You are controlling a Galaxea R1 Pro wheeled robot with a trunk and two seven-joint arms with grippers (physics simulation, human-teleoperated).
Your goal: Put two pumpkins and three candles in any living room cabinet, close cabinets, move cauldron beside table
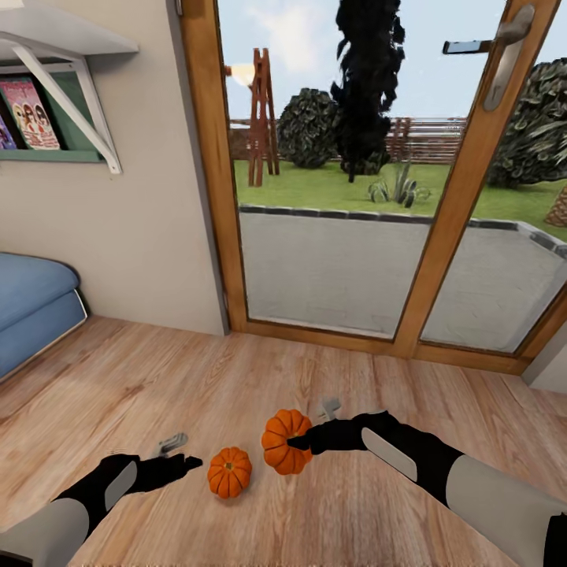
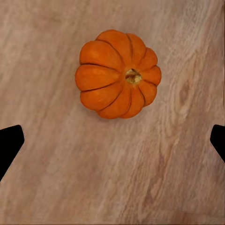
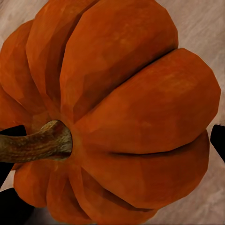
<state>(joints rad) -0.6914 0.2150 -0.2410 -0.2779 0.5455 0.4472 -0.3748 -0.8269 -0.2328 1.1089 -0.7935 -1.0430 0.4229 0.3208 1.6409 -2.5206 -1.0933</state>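
Two orange ribbed pumpkins show in the head view. One pumpkin [image 1: 229, 472] sits upright on the wooden floor, stem up, and appears again in the left wrist view [image 2: 118, 74]. My left gripper [image 1: 192, 462] is just to its left, open, its black fingertips [image 2: 8, 143] spread wide and short of the pumpkin. The other pumpkin [image 1: 283, 442] is tipped on its side and looks raised a little off the floor. My right gripper [image 1: 299, 443] is shut on it; up close this pumpkin [image 3: 126, 108] sits between the fingertips [image 3: 218, 139], its brown stem pointing sideways.
A wood-framed glass patio door [image 1: 441, 236] stands ahead, with a garden beyond. A blue sofa [image 1: 31, 307] is at the left, and a wall shelf [image 1: 55, 94] with books hangs above it. Open wooden floor [image 1: 354, 520] surrounds the pumpkins.
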